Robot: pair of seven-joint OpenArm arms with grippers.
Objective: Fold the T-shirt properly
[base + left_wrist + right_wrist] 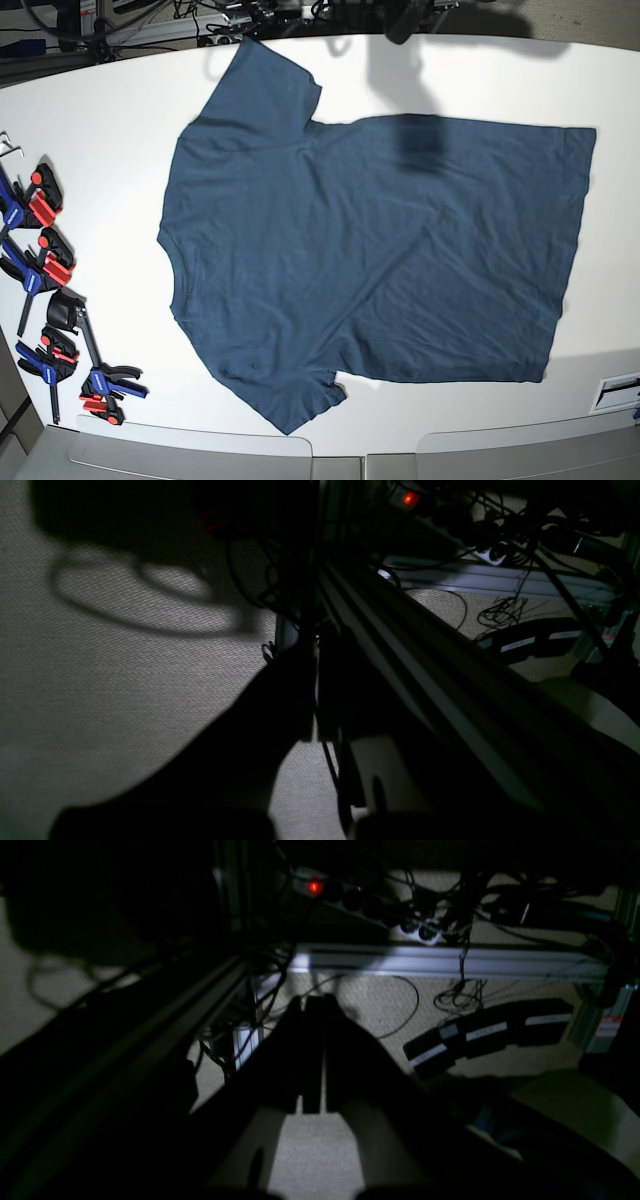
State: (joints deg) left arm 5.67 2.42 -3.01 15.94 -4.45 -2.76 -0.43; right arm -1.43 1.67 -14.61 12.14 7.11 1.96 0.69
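Spread flat for folding, the navy T-shirt [370, 250] covers the white table [100, 130], well apart from both grippers, left [315, 690] and right [312, 1050], parked with jaws together below the table edge.

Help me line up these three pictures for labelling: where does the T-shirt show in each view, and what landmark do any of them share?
Base: the T-shirt lies spread flat across the middle of the white table, collar toward the left.
Left wrist: not in it; only dim carpet, frame rails and cables.
Right wrist: not in it; the same dim floor.
Shared landmark: the power strip's red light, seen in both wrist views, not found in the base view.
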